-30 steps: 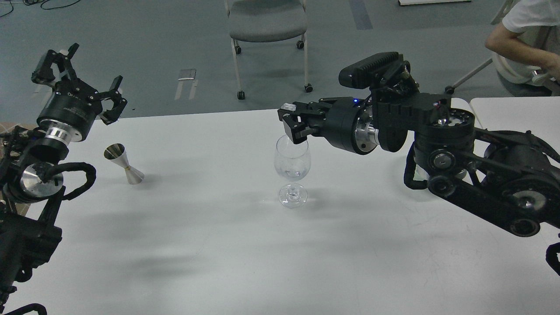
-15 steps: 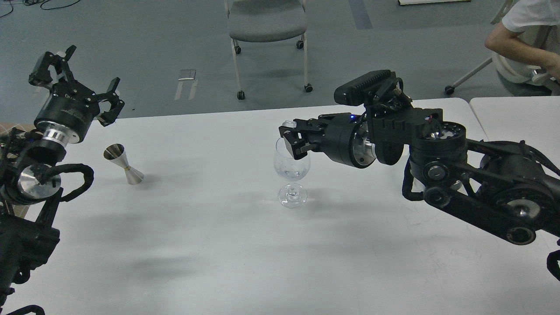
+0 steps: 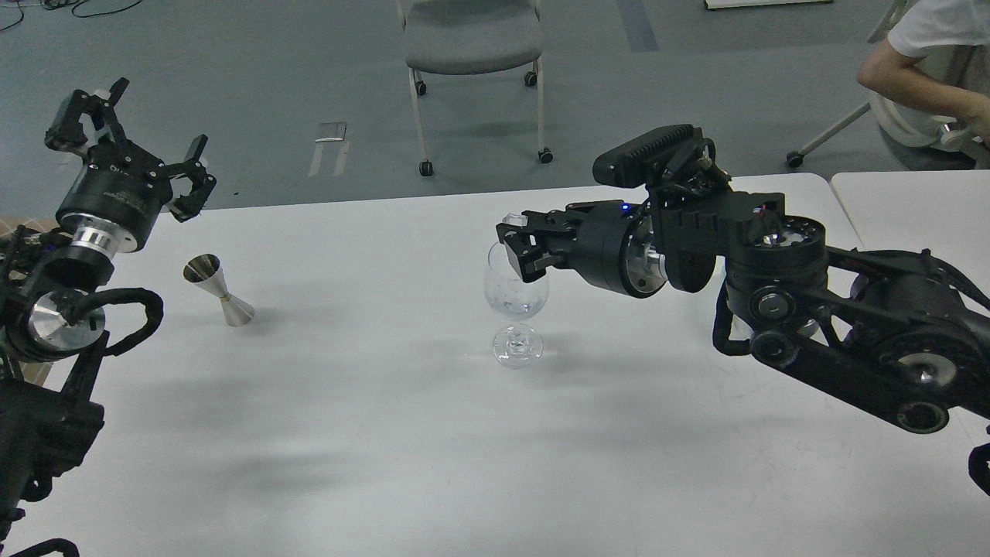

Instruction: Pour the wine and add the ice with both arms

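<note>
— Two black jointed arms are what you have in view. How does the clear stemmed wine glass [image 3: 516, 302] look to you?

— It stands upright on the white table [image 3: 371, 433], bowl over stem over round foot, so its long axis runs straight up. You can see small glints low in the bowl; whether those are ice, wine or reflections, you cannot tell.

— And your right gripper [image 3: 517, 246]?

— It sits just over the glass's rim, on the rim's right side, fingers pointing left along a nearly level wrist. Its jaws are closed on a small clear ice cube [image 3: 510, 221], which shows at the fingertips above the rim. The lower finger overlaps the rim, so that stretch of the rim is hidden from you.

— Your left gripper [image 3: 128, 135]?

— Well to the left of the glass and raised, pointing up and away, its jaws spread wide with nothing between them. The lower part of that arm is cut off by the frame.

— Anything else near the glass?

— A small steel double-cone jigger [image 3: 220, 290] stands on the table well left of the glass, leaning in your view. Beyond the glass, on the floor, is a grey wheeled chair [image 3: 472, 46], its back cut off at the top.
</note>
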Controlling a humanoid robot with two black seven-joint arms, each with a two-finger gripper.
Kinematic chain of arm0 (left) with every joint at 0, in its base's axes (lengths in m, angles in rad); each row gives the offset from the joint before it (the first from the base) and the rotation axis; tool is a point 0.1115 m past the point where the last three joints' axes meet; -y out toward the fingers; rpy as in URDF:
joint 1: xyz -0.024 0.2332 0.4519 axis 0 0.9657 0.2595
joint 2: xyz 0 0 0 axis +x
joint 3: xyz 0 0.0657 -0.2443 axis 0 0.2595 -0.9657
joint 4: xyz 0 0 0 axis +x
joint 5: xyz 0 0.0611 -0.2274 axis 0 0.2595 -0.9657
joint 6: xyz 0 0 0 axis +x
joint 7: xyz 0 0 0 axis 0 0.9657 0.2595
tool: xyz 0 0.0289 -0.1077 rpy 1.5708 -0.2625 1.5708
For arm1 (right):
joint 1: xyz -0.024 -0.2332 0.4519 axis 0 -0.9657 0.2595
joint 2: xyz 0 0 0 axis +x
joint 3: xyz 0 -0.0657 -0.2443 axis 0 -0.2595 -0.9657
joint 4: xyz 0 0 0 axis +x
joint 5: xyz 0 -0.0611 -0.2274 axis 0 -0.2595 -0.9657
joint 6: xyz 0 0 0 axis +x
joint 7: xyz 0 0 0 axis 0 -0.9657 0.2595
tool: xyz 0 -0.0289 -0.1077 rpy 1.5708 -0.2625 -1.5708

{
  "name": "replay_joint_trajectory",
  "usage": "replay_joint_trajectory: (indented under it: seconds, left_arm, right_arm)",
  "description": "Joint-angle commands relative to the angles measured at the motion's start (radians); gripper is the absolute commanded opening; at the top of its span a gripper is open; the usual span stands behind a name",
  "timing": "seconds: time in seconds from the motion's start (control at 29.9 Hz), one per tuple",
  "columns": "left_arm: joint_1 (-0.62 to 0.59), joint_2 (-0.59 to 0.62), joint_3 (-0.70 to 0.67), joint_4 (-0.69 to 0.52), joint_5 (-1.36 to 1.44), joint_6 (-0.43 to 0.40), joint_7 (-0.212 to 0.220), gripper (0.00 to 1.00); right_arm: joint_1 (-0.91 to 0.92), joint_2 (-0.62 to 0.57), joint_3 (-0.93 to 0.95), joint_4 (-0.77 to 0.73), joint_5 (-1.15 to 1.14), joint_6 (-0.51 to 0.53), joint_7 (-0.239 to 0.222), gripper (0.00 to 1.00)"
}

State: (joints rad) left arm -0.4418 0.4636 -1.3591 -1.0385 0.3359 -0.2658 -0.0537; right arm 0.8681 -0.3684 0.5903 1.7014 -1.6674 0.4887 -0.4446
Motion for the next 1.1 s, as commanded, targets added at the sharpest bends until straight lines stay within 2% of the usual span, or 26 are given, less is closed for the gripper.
replay_joint_trajectory:
  seconds: [0.0, 0.3, 0.43, 0.5, 0.53, 0.57, 0.63, 0.87, 1.07]
  left_arm:
    - [0.000, -0.002, 0.000, 0.001, 0.000, -0.001, 0.000, 0.98]
    - [0.000, -0.002, 0.000, 0.000, 0.000, -0.001, 0.000, 0.98]
    - [0.000, 0.000, 0.000, 0.000, 0.000, 0.000, 0.000, 0.98]
    - [0.000, 0.000, 0.000, 0.000, 0.000, 0.000, 0.000, 0.98]
    - [0.000, 0.000, 0.001, 0.000, 0.000, 0.000, 0.000, 0.98]
    - [0.000, -0.002, 0.001, 0.000, 0.000, 0.002, 0.000, 0.98]
    - [0.000, -0.002, 0.001, 0.000, 0.000, 0.002, 0.000, 0.98]
    - [0.000, -0.003, 0.008, -0.003, 0.002, 0.002, 0.002, 0.98]
    - [0.000, -0.014, 0.014, -0.003, 0.002, -0.004, -0.002, 0.98]
  right_arm:
    - [0.002, -0.003, 0.002, 0.001, 0.000, 0.000, 0.000, 0.37]
    - [0.002, -0.009, 0.003, 0.012, 0.000, 0.000, -0.002, 0.41]
    - [0.003, -0.009, 0.012, 0.012, 0.000, 0.000, -0.002, 0.46]
    - [0.009, 0.002, 0.028, 0.012, 0.000, 0.000, -0.002, 0.59]
    - [0.012, 0.009, 0.054, 0.014, 0.000, 0.000, -0.002, 0.70]
    - [0.014, 0.017, 0.072, 0.014, 0.000, 0.000, 0.000, 0.76]
    - [0.011, 0.057, 0.139, 0.006, 0.000, 0.000, 0.000, 1.00]
    - [0.006, 0.097, 0.322, -0.008, 0.005, 0.000, 0.000, 1.00]
    - [-0.004, 0.141, 0.540, -0.112, 0.069, 0.000, 0.006, 1.00]
